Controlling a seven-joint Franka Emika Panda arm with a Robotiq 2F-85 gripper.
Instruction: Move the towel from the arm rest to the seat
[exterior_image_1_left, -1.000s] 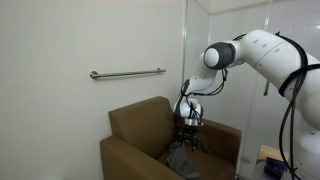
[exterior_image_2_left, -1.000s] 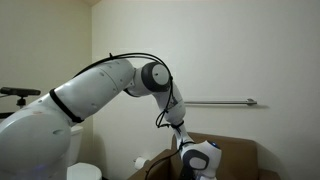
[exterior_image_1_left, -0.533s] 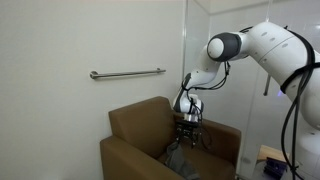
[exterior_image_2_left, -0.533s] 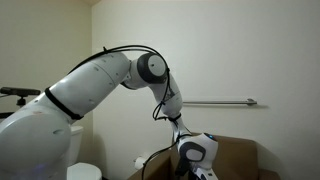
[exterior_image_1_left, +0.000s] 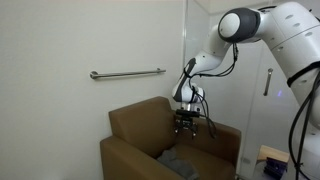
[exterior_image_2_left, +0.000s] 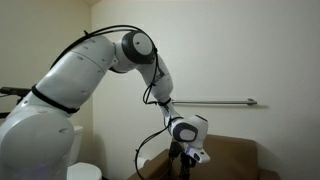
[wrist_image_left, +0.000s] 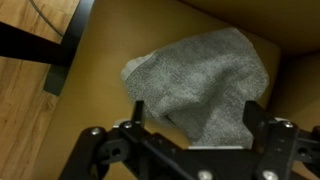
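Grey towel (wrist_image_left: 205, 75) is lying all crumpled on the seat (wrist_image_left: 110, 110) of the brown armchair (exterior_image_1_left: 140, 125), not on the arm rest. The pincer (exterior_image_1_left: 187, 129) hangs just above it, fingers spread apart, nothing held between them.

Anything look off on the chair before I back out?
Nothing looks damaged or spilled. The towel lies bunched in a crumpled heap on the seat rather than flat. The gripper hangs open above it, holding nothing.
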